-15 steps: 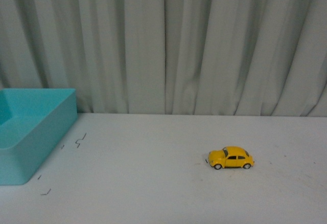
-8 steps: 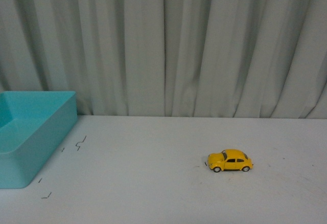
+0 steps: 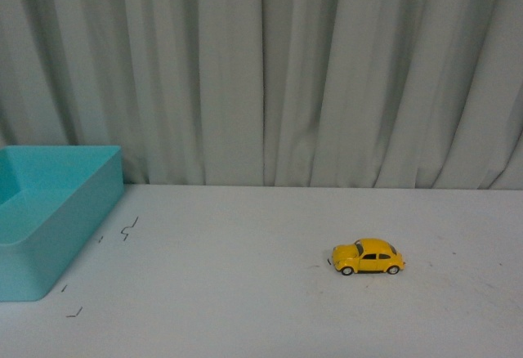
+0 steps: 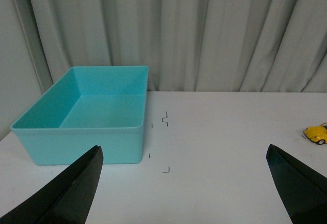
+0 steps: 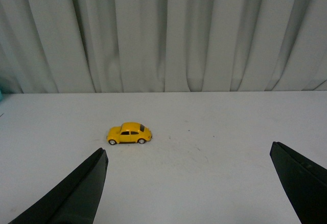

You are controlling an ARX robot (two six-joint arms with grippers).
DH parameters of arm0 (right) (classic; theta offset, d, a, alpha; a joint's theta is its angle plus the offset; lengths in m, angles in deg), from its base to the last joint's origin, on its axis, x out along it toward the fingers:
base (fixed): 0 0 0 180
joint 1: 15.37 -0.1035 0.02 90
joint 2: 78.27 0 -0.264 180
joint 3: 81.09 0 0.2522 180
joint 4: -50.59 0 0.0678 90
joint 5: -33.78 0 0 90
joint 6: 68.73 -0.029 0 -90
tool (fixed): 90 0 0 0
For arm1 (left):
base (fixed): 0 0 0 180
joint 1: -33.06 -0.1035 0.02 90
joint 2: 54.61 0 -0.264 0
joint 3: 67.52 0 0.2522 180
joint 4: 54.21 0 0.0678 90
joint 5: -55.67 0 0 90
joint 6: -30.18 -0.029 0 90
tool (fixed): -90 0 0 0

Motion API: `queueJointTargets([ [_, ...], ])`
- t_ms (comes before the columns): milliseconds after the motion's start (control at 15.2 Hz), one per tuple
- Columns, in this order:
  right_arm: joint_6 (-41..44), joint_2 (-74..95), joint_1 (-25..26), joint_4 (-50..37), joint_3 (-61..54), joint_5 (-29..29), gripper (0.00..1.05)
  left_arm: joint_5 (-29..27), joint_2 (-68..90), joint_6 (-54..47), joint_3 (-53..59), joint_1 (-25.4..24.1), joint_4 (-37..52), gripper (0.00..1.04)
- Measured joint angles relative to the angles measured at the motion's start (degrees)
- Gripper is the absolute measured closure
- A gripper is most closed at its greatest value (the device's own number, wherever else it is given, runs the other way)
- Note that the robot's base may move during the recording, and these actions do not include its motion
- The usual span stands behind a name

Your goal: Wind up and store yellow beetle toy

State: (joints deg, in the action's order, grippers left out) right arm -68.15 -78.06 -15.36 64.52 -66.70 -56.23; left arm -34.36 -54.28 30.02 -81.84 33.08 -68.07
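While gripping nothing with the wide-open left gripper [image 4: 182, 151] and right gripper [image 5: 188, 149], have yet to grab, wind or store the yellow beetle toy [image 3: 368, 257].

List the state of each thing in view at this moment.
yellow beetle toy: upright on its wheels, ungrasped.
turquoise bin: open-topped, empty.
left claw: open, holding nothing.
right claw: open, holding nothing.
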Motion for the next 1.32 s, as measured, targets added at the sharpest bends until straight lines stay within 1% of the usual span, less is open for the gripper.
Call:
queueJointTargets([
  [1316,0.0,0.0,0.0,0.0,0.0,0.0,0.07,0.0,0.0,0.0,0.0,0.0,0.0,0.07],
])
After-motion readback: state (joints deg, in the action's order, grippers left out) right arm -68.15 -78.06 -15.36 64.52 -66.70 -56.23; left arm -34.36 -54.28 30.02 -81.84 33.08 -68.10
